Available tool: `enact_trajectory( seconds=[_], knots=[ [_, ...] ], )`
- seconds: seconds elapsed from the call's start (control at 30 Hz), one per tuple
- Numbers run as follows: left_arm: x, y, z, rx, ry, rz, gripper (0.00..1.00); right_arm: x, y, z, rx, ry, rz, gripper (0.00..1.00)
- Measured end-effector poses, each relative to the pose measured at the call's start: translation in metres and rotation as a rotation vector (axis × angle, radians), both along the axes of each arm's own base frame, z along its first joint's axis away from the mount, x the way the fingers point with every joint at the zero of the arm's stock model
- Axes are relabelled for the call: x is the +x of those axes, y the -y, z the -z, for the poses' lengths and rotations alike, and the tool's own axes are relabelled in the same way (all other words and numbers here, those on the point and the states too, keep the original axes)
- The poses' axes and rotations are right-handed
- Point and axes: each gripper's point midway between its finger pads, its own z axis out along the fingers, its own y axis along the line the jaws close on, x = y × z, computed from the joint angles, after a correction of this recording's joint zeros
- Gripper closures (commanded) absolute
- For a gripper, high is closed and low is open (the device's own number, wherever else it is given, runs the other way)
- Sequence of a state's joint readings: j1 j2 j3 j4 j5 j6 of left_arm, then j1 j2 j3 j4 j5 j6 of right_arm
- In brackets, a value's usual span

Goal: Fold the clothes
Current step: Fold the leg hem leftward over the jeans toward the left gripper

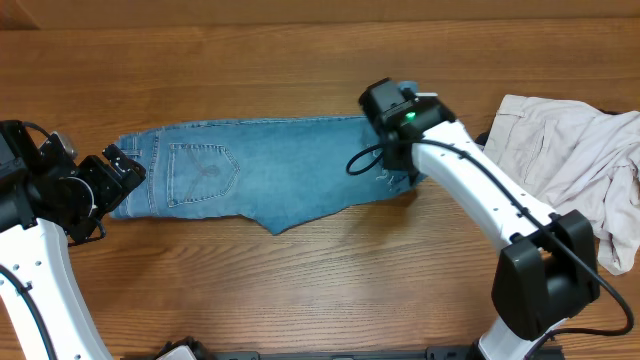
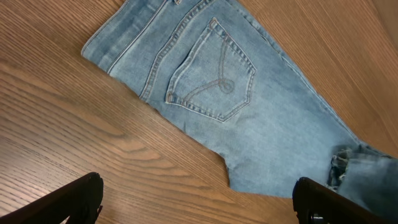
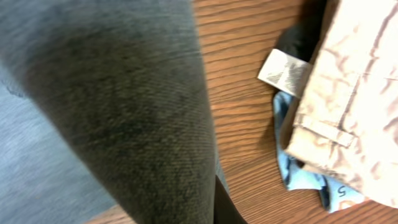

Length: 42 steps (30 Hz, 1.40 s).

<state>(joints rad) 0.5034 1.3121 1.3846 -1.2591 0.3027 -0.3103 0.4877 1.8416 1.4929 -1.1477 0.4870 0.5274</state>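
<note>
Ahead of the left pincer (image 2: 199, 205), just past its fingertips, the pair of light blue washed denim jeans (image 1: 280, 175) lies flat on the brown wooden table (image 1: 300, 60). Its waistband and stitched back pocket are nearest that pincer. The pincer is spread wide and empty, with only bare wood between its fingers.

At the far end of the jeans, the right pincer (image 1: 395, 160) sits over the leg hems. From its wrist view, denim hangs right across the lens and hides the fingers. The pincer is clenched on the cloth.

My main worry is that nothing pins the waistband. If the right pincer carries the legs over, the whole garment could slide rather than fold, or crease crooked. It may also have only one layer, so the other leg would trail. Just beside that pincer sit crumpled beige trousers (image 1: 570, 150) and a bright blue garment (image 3: 298, 174), close enough to snag.
</note>
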Motion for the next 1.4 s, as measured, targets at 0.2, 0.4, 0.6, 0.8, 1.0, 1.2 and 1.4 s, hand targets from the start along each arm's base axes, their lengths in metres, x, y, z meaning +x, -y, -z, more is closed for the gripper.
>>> enact_trajectory(
  seconds=[0.2,0.4,0.6,0.8,1.0,1.2,1.4],
  knots=[
    [-0.001,0.000,0.000,-0.002,-0.004,0.000,0.00,-0.014,-0.048,0.011,-0.016,0.005,-0.097,0.96],
    [-0.003,0.001,0.001,-0.006,-0.011,0.000,0.00,-0.015,-0.028,0.038,-0.098,-0.044,-0.009,0.96],
    [-0.002,0.001,0.001,-0.006,-0.011,0.000,0.00,-0.009,0.029,0.026,-0.158,-0.084,0.110,0.96],
    [-0.002,0.001,0.001,-0.005,-0.009,0.000,0.00,-0.014,0.018,0.019,-0.154,-0.076,0.074,0.96],
    [-0.002,0.001,0.001,-0.004,-0.008,0.000,0.00,-0.021,-0.036,0.027,-0.084,-0.038,-0.008,0.91],
    [-0.002,0.001,0.001,-0.004,-0.008,0.000,0.00,-0.042,-0.096,0.055,0.030,-0.086,-0.087,0.68],
    [-0.002,0.001,0.001,-0.005,-0.009,0.000,0.00,-0.068,-0.173,0.063,0.261,-0.125,-0.201,0.64]
  ],
)
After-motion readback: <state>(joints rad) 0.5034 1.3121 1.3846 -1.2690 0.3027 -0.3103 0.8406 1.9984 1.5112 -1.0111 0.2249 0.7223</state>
